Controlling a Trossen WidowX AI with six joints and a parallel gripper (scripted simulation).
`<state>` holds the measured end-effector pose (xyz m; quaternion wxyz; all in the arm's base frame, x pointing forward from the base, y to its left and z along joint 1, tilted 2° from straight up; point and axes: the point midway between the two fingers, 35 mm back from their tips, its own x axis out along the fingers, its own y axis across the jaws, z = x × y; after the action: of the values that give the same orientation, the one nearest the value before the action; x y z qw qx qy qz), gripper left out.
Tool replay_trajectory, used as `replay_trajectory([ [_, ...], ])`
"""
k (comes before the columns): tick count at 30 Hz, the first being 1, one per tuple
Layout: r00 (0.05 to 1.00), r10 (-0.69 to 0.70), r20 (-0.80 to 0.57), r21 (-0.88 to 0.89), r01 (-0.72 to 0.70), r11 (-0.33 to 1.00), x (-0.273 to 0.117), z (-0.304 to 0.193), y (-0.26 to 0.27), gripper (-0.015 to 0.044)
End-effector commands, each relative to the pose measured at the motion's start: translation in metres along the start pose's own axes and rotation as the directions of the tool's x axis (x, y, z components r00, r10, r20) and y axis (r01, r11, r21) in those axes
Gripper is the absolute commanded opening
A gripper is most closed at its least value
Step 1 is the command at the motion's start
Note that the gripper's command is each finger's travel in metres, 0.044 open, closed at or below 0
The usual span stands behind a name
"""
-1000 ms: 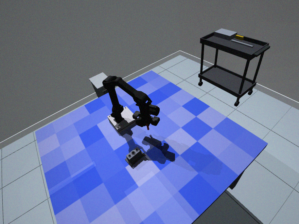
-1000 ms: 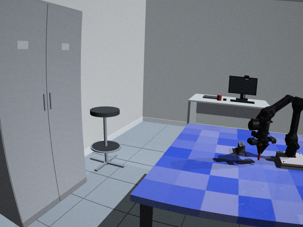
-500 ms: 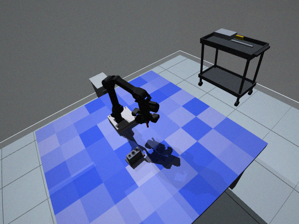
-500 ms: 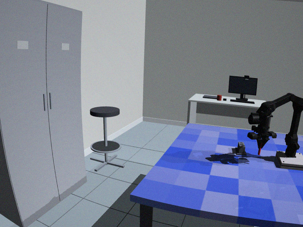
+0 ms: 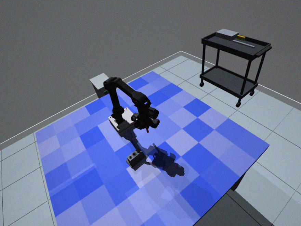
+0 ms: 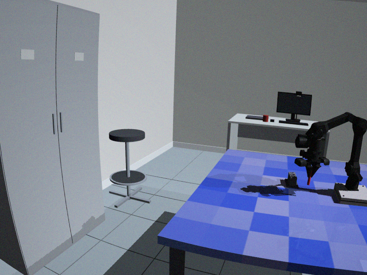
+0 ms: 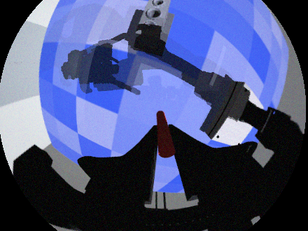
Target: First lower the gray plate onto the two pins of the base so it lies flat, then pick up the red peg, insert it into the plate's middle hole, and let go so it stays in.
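Observation:
My gripper (image 5: 147, 128) (image 6: 309, 174) (image 7: 163, 128) is shut on the red peg (image 5: 147, 130) (image 6: 309, 180) (image 7: 165, 143). The peg points down, a little tilted in the wrist view, with its lower end clear of the table. The gray plate (image 5: 132, 155) (image 6: 292, 174) (image 7: 166, 6) appears to lie flat on top of the dark base (image 5: 136, 162) (image 6: 291, 186) (image 7: 170, 21). Holes show in its top; the middle one looks empty. The arm's shadow covers one end of the plate and base. The pins cannot be made out. The gripper is to the side of the plate, toward the arm's mount.
The arm's white mounting plate (image 5: 128, 112) (image 6: 352, 195) (image 7: 234, 133) stands on the blue checkered table (image 5: 100, 186) (image 6: 232, 208). Beyond the table are a black cart (image 5: 225, 79), a desk (image 6: 241, 119) with a monitor (image 6: 293, 103), a stool (image 6: 126, 134) and a tall cabinet (image 6: 30, 88).

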<state>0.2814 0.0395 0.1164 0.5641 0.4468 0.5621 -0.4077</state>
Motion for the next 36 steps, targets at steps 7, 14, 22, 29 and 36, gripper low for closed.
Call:
replay_trajectory([
  [7, 1.0, -0.002, 0.004, -0.007, 0.002, 1.0, 0.001, 0.03, 0.007, 0.0],
  [14, 1.0, -0.002, 0.006, -0.006, 0.002, 1.0, 0.0, 0.05, 0.01, 0.0],
  [22, 1.0, -0.002, 0.007, -0.006, 0.002, 1.0, -0.001, 0.074, 0.011, 0.0],
  [29, 1.0, -0.002, 0.009, -0.005, 0.002, 1.0, -0.001, 0.095, 0.01, 0.0],
  [36, 1.0, -0.002, 0.01, -0.004, 0.002, 1.0, -0.001, 0.117, 0.008, 0.0],
])
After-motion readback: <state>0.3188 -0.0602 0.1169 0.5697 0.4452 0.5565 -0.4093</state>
